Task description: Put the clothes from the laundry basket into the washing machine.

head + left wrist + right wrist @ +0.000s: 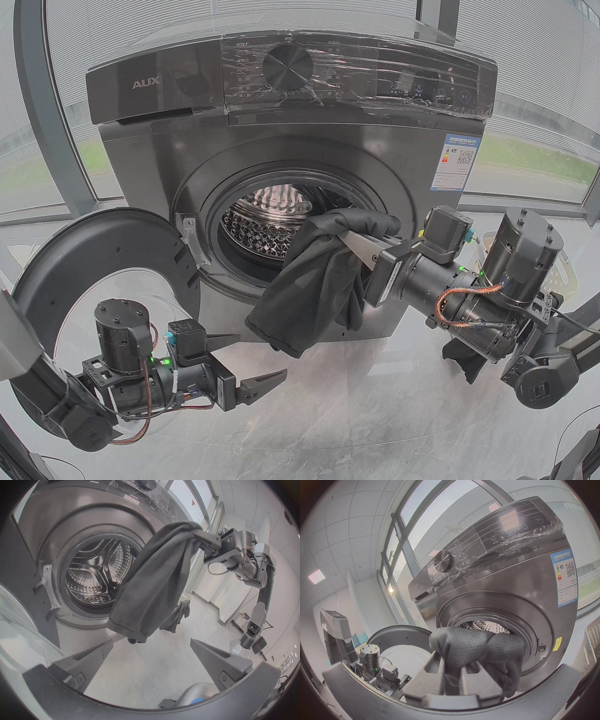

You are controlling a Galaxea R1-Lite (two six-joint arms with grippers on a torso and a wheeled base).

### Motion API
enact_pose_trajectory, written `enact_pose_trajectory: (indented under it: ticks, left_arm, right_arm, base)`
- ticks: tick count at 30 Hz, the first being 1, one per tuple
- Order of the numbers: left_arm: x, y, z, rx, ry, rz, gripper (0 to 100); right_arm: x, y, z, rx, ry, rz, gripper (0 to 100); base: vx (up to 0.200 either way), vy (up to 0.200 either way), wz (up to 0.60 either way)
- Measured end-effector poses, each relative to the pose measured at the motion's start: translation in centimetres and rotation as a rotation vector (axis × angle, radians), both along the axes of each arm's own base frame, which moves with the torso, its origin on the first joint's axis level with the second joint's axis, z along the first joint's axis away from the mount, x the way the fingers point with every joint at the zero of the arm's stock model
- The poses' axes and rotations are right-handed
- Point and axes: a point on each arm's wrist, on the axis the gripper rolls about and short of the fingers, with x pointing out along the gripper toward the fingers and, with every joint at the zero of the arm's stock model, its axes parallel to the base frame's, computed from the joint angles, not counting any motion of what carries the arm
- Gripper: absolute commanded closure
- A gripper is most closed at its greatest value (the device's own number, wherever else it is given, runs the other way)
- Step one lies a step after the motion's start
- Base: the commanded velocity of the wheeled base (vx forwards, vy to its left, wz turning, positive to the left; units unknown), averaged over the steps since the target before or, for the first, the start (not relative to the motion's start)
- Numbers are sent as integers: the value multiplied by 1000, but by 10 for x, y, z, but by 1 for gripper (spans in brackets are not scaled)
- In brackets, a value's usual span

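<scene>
A dark grey garment hangs in front of the washing machine's open drum, at the right part of the opening. My right gripper is shut on its top fold and the rest droops below the drum rim. From the right wrist, the bunched garment sits between the fingers before the drum mouth. My left gripper is open and holds nothing, low over the floor, left of and below the garment. In the left wrist view the garment hangs ahead of the open fingers.
The machine's round door stands swung open at the left, just behind my left arm. The white laundry basket sits at the right behind my right arm, with a dark cloth hanging near it. Pale tiled floor lies in front.
</scene>
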Motion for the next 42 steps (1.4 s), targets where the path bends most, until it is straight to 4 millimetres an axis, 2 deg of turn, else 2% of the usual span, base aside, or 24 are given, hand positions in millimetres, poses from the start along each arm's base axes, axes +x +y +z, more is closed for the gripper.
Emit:
enact_pose_trajectory:
  ticks: [9, 18, 25, 26, 33, 42]
  left_arm:
    - [23, -18, -27, -59, 18, 10, 0]
    - [50, -32, -42, -143, -22, 29, 0]
    - [64, -40, -47, -174, -69, 29, 0]
    - [66, -40, -47, -178, -77, 28, 100]
    - [65, -43, -48, -177, -82, 19, 100]
    - [44, -41, -32, -186, -91, -14, 100]
  right_arm:
    - [-1, 1, -1, -2, 2, 4, 100]
    - [-3, 3, -2, -4, 4, 11, 100]
    - [-4, 3, -3, -8, 8, 14, 100]
    - [-4, 3, -4, -9, 9, 14, 100]
    - [-3, 1, -5, -13, 12, 10, 100]
    - [-1, -1, -7, -17, 17, 1, 100]
  base:
    - [0, 0, 0]
    - [0, 0, 0]
    - [0, 0, 0]
    - [0, 0, 0]
    - [0, 0, 0]
    - [0, 0, 0]
